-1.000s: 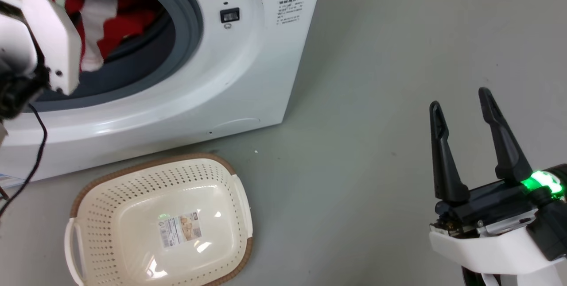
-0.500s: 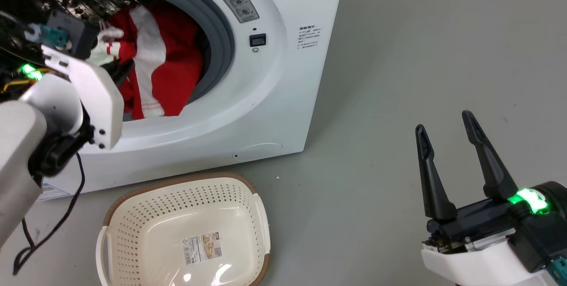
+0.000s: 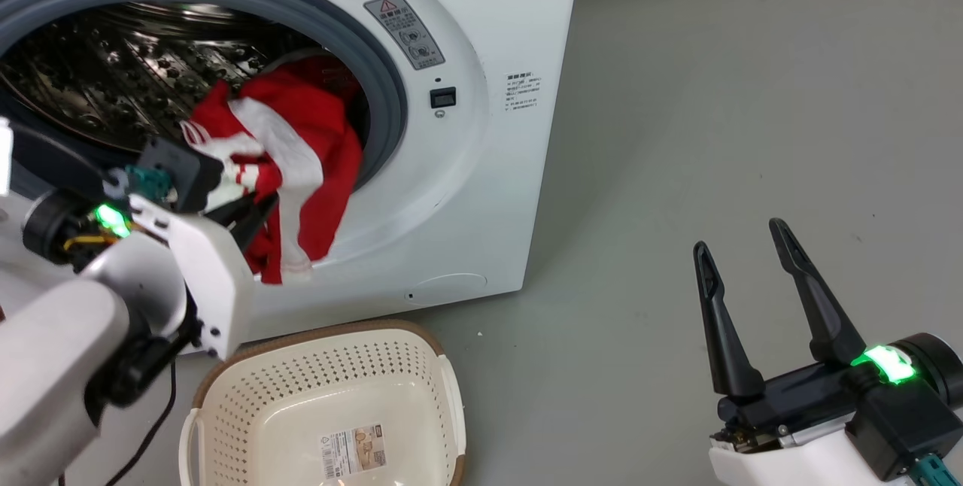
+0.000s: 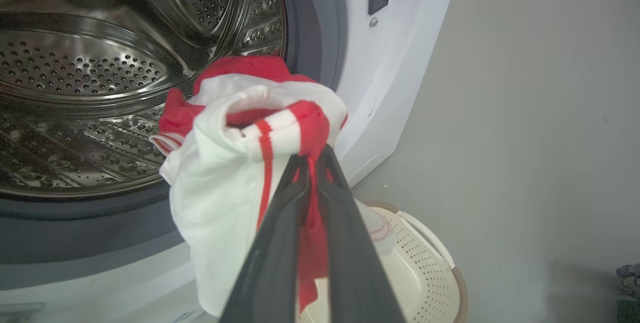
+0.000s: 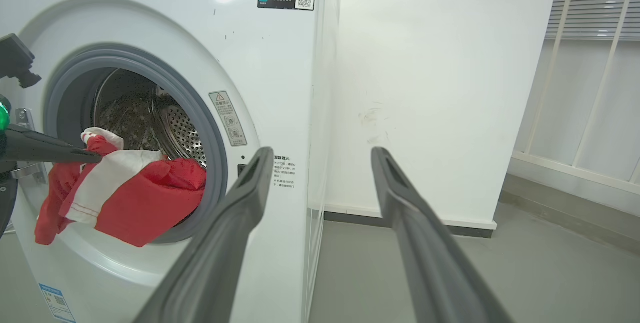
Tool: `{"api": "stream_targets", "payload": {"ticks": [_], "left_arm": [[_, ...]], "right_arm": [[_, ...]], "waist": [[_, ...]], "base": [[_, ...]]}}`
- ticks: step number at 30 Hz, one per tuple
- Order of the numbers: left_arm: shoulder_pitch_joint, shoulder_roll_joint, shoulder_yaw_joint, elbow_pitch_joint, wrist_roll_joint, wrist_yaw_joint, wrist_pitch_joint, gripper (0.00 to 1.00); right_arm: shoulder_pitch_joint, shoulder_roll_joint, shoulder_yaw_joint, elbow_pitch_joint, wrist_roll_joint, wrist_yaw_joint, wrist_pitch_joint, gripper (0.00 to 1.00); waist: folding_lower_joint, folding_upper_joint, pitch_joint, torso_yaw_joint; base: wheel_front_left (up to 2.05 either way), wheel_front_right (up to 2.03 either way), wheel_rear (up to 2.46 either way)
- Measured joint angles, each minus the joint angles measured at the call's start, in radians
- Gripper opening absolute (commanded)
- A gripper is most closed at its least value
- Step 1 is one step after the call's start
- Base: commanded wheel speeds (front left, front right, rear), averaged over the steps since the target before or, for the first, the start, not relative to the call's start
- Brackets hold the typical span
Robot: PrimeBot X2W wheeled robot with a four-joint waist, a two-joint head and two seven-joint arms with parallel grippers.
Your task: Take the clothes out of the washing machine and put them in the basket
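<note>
The clothes [image 3: 301,162], a red bundle with white panels, hang over the grey rubber ring of the washing machine [image 3: 481,170], half out of its porthole. My left gripper [image 3: 252,211] is shut on them; in the left wrist view its fingers pinch red and white cloth [image 4: 235,163] at the fingertips [image 4: 312,155]. The cream basket [image 3: 421,396] with a brown rim stands on the floor just below the porthole. My right gripper [image 3: 741,253] is open and holds nothing, over the floor well to the right. The right wrist view shows the clothes [image 5: 130,188] draped at the porthole.
Grey floor spreads to the right of the washing machine. A white wall [image 5: 430,88] with a dark skirting stands behind it. A black cable [image 3: 154,426] hangs from my left arm beside the basket.
The left gripper has pulled the clothes outward and up, so they now hang over the porthole's ring. The head camera has tilted up, shifting the whole picture.
</note>
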State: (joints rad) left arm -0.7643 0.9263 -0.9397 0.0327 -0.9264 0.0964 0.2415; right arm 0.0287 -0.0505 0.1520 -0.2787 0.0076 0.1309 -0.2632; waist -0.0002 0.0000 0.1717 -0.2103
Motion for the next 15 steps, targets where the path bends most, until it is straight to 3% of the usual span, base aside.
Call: {"api": "stream_targets", "payload": {"ticks": [8,15], "left_arm": [[0.116,0.006,-0.049,-0.087,0.007,0.038,-0.036,0.00],[0.212,-0.027,-0.084,-0.096,-0.026,0.052,-0.071,0.00]], "right_arm": [[0.018,0.000,-0.001,0.002,-0.008,0.000,0.000,1.00],[0.023,0.000,0.000,0.002,-0.012,0.000,0.000,1.00]], "waist": [[0.0001,0.0000,-0.031,0.009],[0.0001,0.0000,-0.033,0.006]], "base": [[0.00,0.00,0.00],[0.00,0.00,0.00]]}}
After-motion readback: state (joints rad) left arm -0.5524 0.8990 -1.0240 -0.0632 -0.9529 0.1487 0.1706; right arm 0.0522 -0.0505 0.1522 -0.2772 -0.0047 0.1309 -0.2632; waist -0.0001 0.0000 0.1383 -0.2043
